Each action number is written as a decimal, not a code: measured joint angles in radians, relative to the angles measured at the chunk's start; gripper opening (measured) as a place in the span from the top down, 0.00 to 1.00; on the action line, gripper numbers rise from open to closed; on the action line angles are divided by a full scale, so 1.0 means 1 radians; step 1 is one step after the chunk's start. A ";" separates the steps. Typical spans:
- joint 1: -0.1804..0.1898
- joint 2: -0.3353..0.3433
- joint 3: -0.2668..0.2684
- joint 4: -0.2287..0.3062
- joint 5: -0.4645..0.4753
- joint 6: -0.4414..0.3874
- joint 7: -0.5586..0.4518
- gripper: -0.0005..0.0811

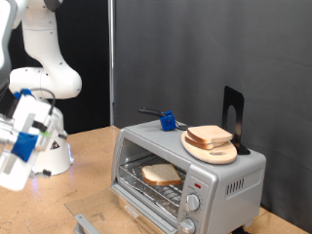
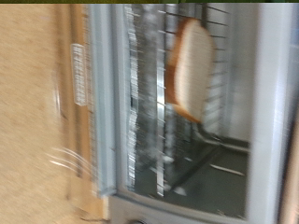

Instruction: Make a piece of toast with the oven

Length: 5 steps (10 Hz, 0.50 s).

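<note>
Silver oven (image 1: 195,166), toast (image 1: 161,175) inside, door cropped, end effector (image 1: 19,146) grip unclear

A wooden plate (image 1: 211,148) holds two bread slices (image 1: 209,136). Beside the plate lies a black-handled tool (image 1: 166,121) with a blue block on it; behind the plate stands a black bracket (image 1: 234,117).

Brushed silver metal oven (image 1: 234,174), round wooden plate (image 1: 211,151).
</note>
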 joint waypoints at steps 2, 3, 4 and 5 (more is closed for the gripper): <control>0.007 0.017 0.017 -0.055 0.004 0.081 -0.064 0.16; 0.008 0.032 0.023 -0.073 0.006 0.102 -0.095 0.16; 0.008 0.048 0.029 -0.089 0.007 0.124 -0.119 0.16; 0.009 0.065 0.036 -0.103 0.008 0.153 -0.141 0.16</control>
